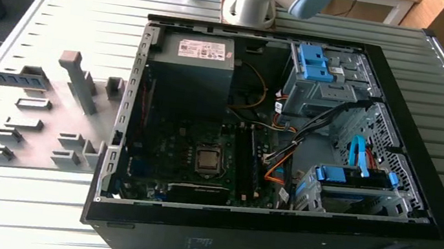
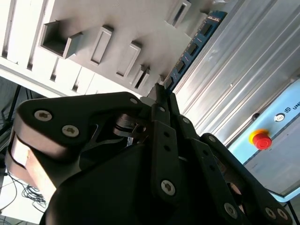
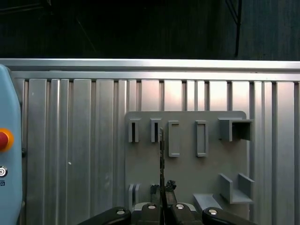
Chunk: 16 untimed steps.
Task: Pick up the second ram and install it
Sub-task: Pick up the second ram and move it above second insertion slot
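Clearly the gripper (image 2: pixel 161 96) is clenched on the memory stick (image 2: pixel 194 44): in the second wrist view its black fingers (image 2: pixel 165 136) meet at one end of the stick, and the blue-green board with its row of black chips runs out from the fingertips across the ribbed metal table (image 2: pixel 243 70), beside the grey holder plate (image 2: pixel 140 23)

From the first wrist view the stick (image 3: pixel 161 154) shows edge-on as a thin dark line rising from between the closed fingertips of the gripper (image 3: pixel 162 187), in front of the grey plate (image 3: pixel 187 176). Its far end sits between two of the plate's upright slots (image 3: pixel 155 131), and I cannot tell whether it touches the plate or hangs free of it

A light-blue box with a red button (image 3: pixel 3 139) lies on the table (image 3: pixel 70 140), well apart from the plate

On the exterior view's right, the open computer case (image 1: pixel 418 211) lies on the table (image 1: pixel 18 213) just beside the grey plate (image 1: pixel 53 117), its circuit board (image 1: pixel 166 149) facing up
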Tool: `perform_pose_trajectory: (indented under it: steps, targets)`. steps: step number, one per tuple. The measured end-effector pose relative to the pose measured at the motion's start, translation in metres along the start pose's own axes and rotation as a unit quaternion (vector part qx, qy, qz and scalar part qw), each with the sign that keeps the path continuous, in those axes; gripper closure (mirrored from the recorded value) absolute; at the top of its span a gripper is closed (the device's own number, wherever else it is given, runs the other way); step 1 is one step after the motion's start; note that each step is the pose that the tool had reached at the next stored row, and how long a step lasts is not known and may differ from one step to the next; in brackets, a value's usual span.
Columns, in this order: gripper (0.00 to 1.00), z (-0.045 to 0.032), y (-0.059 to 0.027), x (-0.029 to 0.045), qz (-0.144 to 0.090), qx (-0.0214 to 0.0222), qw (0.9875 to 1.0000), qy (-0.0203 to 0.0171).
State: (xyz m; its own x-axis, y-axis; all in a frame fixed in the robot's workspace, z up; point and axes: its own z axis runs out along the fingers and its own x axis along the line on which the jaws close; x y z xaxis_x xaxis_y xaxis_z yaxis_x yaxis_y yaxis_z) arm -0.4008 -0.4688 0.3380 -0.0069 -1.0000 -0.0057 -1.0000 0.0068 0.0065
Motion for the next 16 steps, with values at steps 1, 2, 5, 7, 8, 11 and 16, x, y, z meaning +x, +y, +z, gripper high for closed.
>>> perform_pose_trajectory:
  steps: [1, 2, 5, 7, 8, 11, 16]
  targets:
    - [0.86, -0.0025, 0.0, 0.0, 0.0, 0.0, 1.0, 0.0]
    - [0.86, -0.0047, 0.0, 0.0, 0.0, 0.0, 1.0, 0.0]
    - [0.86, -0.0109, 0.0001, -0.0001, 0.0, -0.0001, 1.0, 0.0]
    - [0.86, -0.0147, 0.0001, -0.0001, 0.0, 0.0, 1.0, 0.0]
    - [0.86, -0.0167, 0.0001, -0.0001, 0.0, 0.0, 1.0, 0.0]
    - [0.86, -0.0224, 0.0001, -0.0001, 0.0, 0.0, 1.0, 0.0]
    - [0.86, -0.0334, 0.0002, -0.0002, 0.0, 0.0, 1.0, 0.0]
